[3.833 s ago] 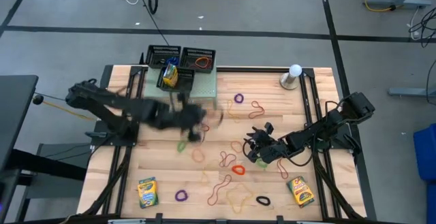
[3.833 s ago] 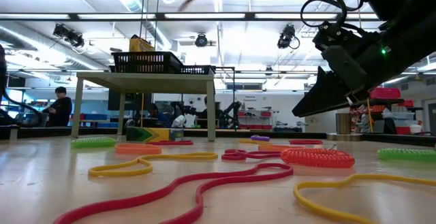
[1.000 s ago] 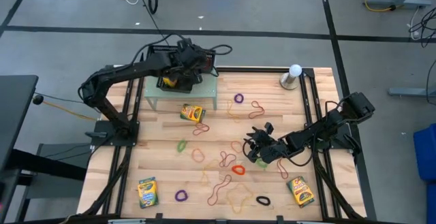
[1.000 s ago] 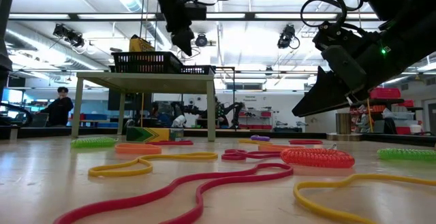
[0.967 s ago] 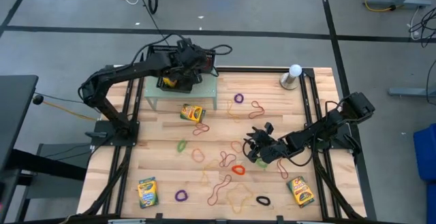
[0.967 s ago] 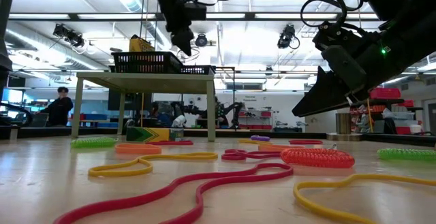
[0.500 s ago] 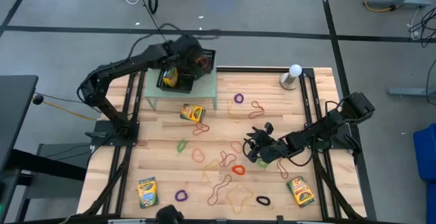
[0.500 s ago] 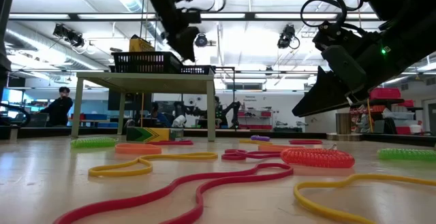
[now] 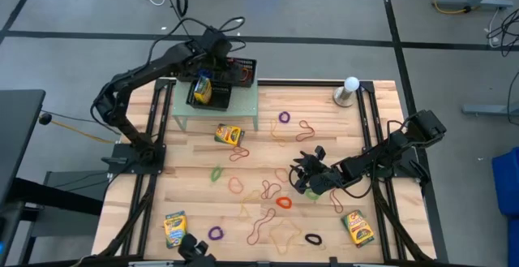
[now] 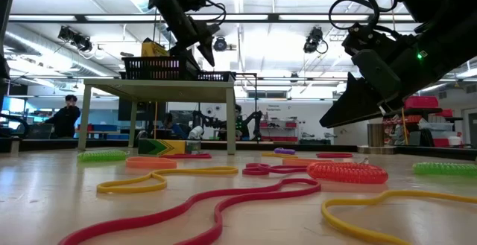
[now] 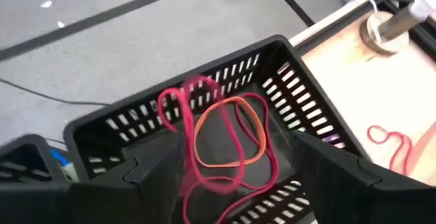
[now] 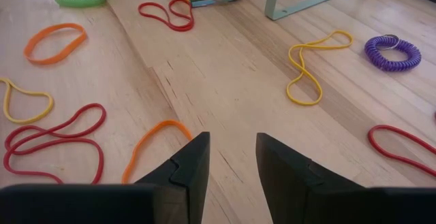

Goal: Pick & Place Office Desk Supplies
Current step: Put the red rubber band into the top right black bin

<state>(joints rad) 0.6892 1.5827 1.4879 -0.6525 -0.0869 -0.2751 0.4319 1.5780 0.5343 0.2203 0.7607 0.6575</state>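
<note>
Rubber bands in red and orange (image 11: 225, 139) already lie in the right-hand mesh tray (image 9: 237, 71) on the raised stand at the desk's far edge, the left claw (image 9: 219, 53) hangs over that tray with fingers spread wide and empty, and a crayon box (image 9: 202, 88) stands in the neighbouring tray. Judged from this, most of the job is left: three crayon boxes (image 9: 229, 134) and many loose bands (image 9: 280, 202) remain scattered on the desk (image 9: 373, 105). The right claw (image 9: 302, 178) sits low mid-desk with fingers part-open on nothing; the third tray's contents are hidden by the left arm.
</note>
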